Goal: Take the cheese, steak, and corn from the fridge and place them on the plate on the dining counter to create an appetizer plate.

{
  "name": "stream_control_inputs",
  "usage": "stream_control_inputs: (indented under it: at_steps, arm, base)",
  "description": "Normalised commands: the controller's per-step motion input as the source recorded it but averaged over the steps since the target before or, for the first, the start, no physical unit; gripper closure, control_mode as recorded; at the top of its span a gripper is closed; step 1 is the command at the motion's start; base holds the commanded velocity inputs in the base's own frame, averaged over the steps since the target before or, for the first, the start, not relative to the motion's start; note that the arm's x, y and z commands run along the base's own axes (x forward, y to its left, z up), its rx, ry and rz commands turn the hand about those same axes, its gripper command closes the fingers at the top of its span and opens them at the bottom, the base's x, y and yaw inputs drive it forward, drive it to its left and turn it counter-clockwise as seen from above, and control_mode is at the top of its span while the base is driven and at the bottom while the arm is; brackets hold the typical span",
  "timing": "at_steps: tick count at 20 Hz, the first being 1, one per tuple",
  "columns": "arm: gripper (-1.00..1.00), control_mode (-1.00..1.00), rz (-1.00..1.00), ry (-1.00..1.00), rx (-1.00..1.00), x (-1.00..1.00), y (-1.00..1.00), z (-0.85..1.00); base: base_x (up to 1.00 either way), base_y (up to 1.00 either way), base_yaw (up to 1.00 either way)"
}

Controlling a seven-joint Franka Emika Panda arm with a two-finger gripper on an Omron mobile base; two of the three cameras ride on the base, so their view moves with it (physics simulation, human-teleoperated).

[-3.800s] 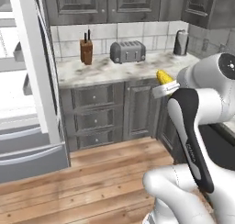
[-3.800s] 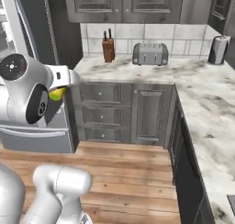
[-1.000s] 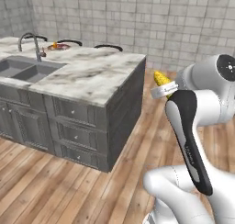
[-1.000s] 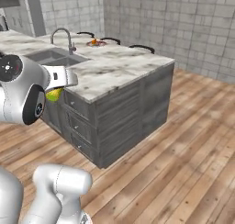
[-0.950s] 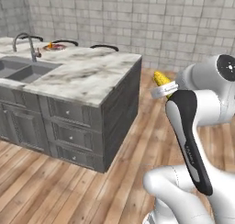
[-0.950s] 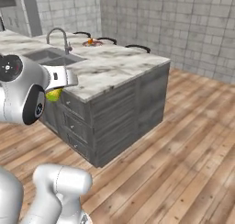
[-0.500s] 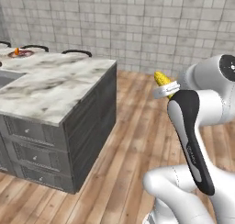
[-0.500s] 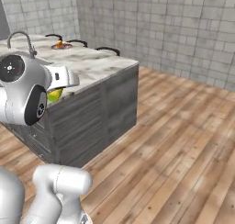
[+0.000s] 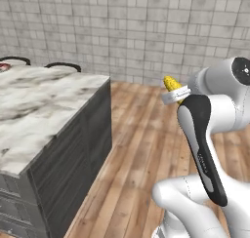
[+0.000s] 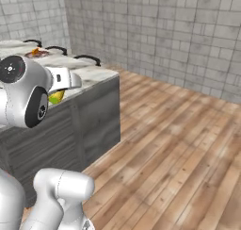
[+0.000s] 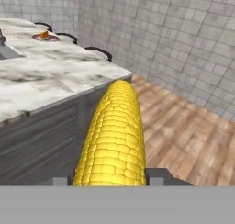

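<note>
Currently the corn (image 11: 114, 136), a short yellow cob, sits gripped near its base in the hand (image 11: 110, 178), pointing forward beside the marble table (image 9: 34, 115). It looks rigid and light, its bumpy kernels giving some purchase; a hold across the middle seems steadiest. Its green end shows below the hand. Far along the table, the plate (image 11: 44, 36) is tiny, with an unclear orange item on it.

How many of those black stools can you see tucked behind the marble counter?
3 stool backs show in the hand view, along the dining counter's far edge: nearest, middle, farthest. More may stand out of frame.
</note>
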Motion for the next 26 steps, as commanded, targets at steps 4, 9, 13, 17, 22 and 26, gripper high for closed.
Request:
stream_control_inputs:
  at_steps: [4,9,13,17,22,26]
  arm:
    - [1.0,1.0,0.0,0.0,0.0,0.0,0.0,0.0]
    - [1.0,1.0,0.0,0.0,0.0,0.0,0.0,0.0]
    - [1.0,1.0,0.0,0.0,0.0,0.0,0.0,0.0]
    - [1.0,1.0,0.0,0.0,0.0,0.0,0.0,0.0]
    - [1.0,1.0,0.0,0.0,0.0,0.0,0.0,0.0]
    - [1.0,1.0,0.0,0.0,0.0,0.0,0.0,0.0]
  base:
    - [1.0,-1.0,0.03]
    - [1.0,-1.0,0.19]
    - [1.0,-0.92,0.33]
    - [1.0,-0.87,0.35]
    - [1.0,-0.92,0.36]
    - [1.0,-0.91,0.41]
